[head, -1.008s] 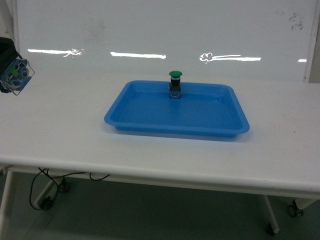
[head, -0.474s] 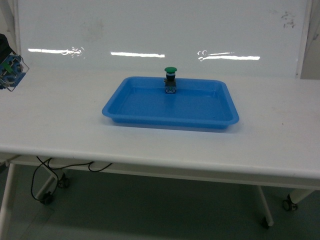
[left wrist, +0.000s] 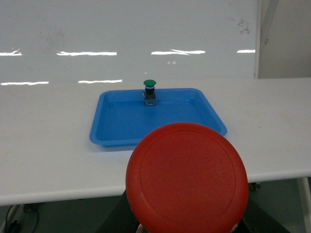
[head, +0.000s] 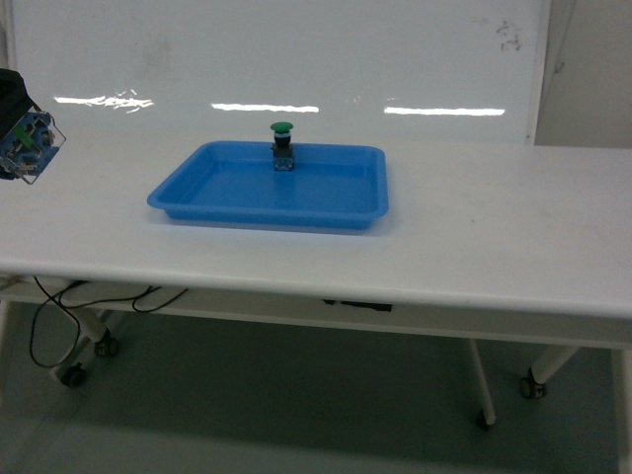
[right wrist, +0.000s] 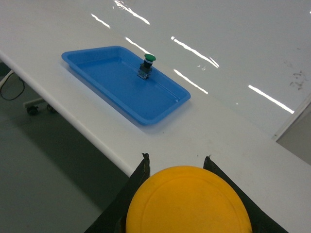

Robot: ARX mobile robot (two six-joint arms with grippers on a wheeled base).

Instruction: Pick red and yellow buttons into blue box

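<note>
The red button (left wrist: pixel 187 182) fills the bottom of the left wrist view, its cap facing the camera, with my left gripper (left wrist: pixel 187 218) shut on it. In the head view that gripper (head: pixel 22 138) hangs at the far left edge, above the table, with the button's clear base showing. The yellow button (right wrist: pixel 188 201) sits between the dark fingers (right wrist: pixel 141 177) of my right gripper (right wrist: pixel 176 158), which is shut on it over the table's near edge. The blue box is out of view.
A shallow blue tray (head: pixel 331 212) lies on the white table (head: pixel 494 237), with a green-capped button (head: pixel 282 144) standing at its far rim. A whiteboard wall backs the table. Cables and caster wheels (head: pixel 74 370) lie on the floor under the table's left end.
In the head view the tray and green button have slid left and grown smaller, and more of the table's right side shows. The left gripper stays at the left edge, still holding.
</note>
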